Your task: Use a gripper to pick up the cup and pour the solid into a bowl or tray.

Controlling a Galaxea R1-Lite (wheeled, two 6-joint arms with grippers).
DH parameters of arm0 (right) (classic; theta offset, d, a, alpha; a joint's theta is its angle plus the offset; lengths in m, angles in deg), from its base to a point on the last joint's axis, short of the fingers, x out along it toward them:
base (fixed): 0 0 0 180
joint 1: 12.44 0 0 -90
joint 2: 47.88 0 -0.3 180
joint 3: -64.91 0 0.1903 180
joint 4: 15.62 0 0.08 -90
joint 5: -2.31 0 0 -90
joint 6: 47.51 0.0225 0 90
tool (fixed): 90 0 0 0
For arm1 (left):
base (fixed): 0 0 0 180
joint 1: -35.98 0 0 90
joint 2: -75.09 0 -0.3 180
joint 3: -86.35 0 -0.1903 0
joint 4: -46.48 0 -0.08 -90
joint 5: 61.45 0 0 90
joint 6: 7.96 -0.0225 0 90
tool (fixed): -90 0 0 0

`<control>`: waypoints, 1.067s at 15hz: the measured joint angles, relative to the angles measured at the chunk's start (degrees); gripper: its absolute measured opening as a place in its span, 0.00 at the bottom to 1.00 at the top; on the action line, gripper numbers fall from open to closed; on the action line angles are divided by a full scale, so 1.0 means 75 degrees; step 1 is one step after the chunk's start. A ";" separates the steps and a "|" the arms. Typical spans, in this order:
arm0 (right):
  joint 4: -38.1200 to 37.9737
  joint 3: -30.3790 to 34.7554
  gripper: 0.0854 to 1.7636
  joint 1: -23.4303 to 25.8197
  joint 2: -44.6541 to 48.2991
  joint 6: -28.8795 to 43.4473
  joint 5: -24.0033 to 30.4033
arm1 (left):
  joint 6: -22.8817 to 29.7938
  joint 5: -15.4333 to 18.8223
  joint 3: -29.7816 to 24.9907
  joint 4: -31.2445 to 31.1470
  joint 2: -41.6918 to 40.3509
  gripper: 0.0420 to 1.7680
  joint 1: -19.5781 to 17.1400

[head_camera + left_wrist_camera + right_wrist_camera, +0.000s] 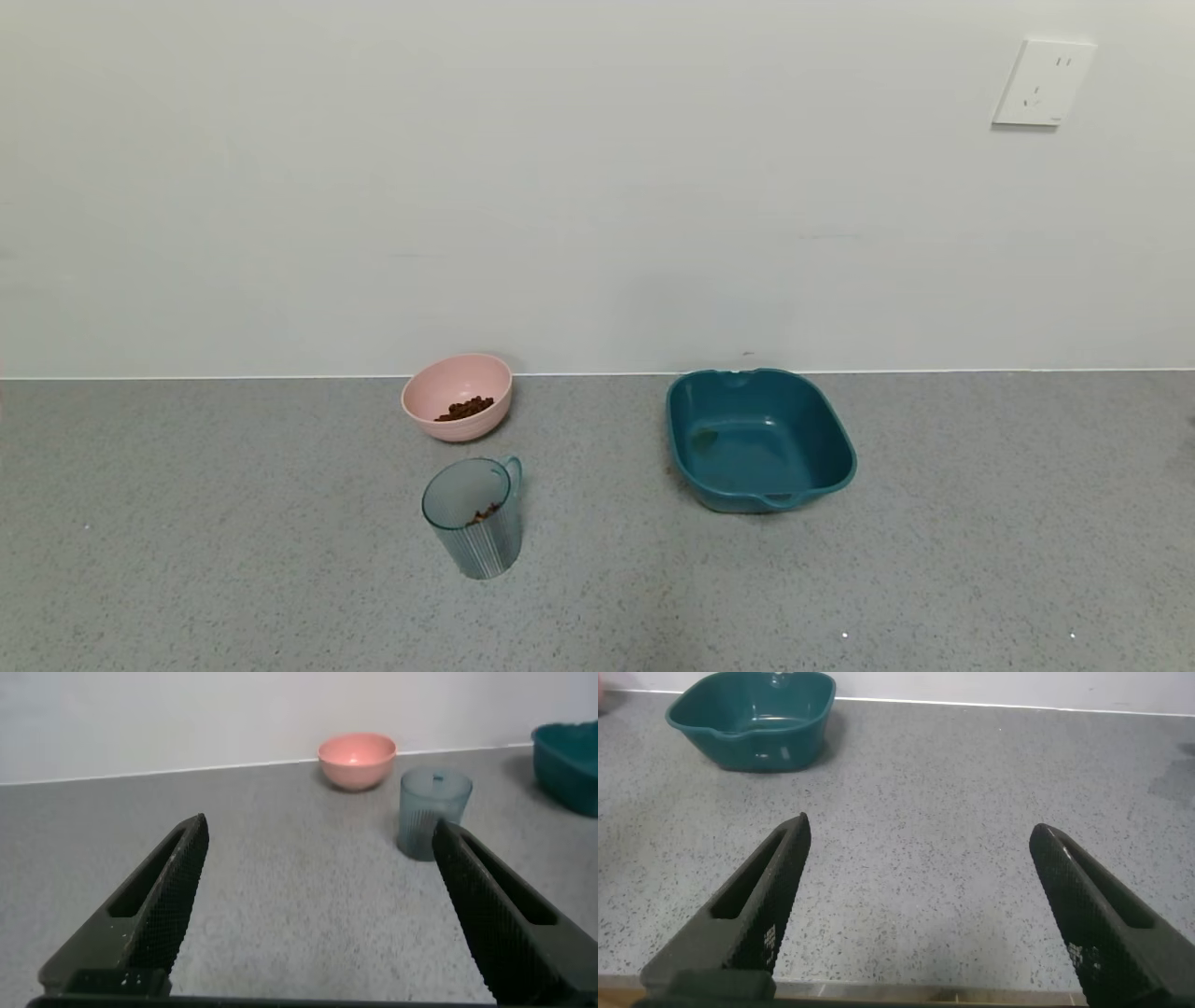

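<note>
The teal-grey ribbed cup (473,518) stands upright on the grey counter with a few brown pellets (484,513) at its bottom. Behind it the pale-pink bowl (457,397) sits near the wall and holds a small heap of brown pellets (466,408). Neither gripper shows in the head view. In the left wrist view my left gripper (320,831) is open and empty, well short of the cup (434,814) and bowl (356,760). In the right wrist view my right gripper (920,829) is open and empty over bare counter.
A dark-teal squarish tray (758,439) sits empty to the right of the cup, also in the right wrist view (752,719) and at the left wrist view's edge (570,761). A white wall with a socket (1043,82) backs the counter.
</note>
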 joint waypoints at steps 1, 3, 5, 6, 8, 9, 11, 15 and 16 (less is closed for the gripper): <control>0.0000 0.0000 0.97 0.0000 -0.0003 0.0003 0.0000 | -0.0020 0.0000 -0.0322 0.0198 -0.0011 0.97 0.0000; 0.0000 0.0000 0.97 0.0000 -0.0003 0.0000 0.0003 | 0.0083 0.0244 -0.0930 0.0964 -0.0029 0.97 0.0003; 0.0000 0.0000 0.97 0.0000 -0.0003 0.0000 0.0000 | 0.0219 0.0384 -0.1198 0.0748 -0.0033 0.97 0.0007; 0.0000 0.0003 0.97 0.0000 -0.0003 0.0003 0.0000 | 0.0323 0.0377 -0.1237 0.0614 -0.0033 0.97 0.0007; 0.0000 0.0003 0.97 0.0000 -0.0003 0.0003 0.0000 | 0.0444 0.0362 -0.1263 0.0440 -0.0033 0.97 0.0007; 0.0000 0.0003 0.97 0.0000 -0.0003 0.0000 0.0000 | 0.0452 0.0366 -0.1271 0.0432 -0.0033 0.97 0.0007; 0.0000 0.0000 0.97 0.0000 -0.0003 0.0003 0.0000 | 0.0510 0.0366 -0.1278 0.0450 -0.0036 0.97 0.0007; 0.0000 0.0000 0.97 0.0000 -0.0003 0.0000 0.0000 | 0.0631 0.0366 -0.1271 0.0471 -0.0036 0.97 0.0007; 0.0000 0.0000 0.97 0.0000 -0.0003 0.0000 0.0000 | 0.0636 0.0366 -0.1274 0.0471 -0.0036 0.97 0.0007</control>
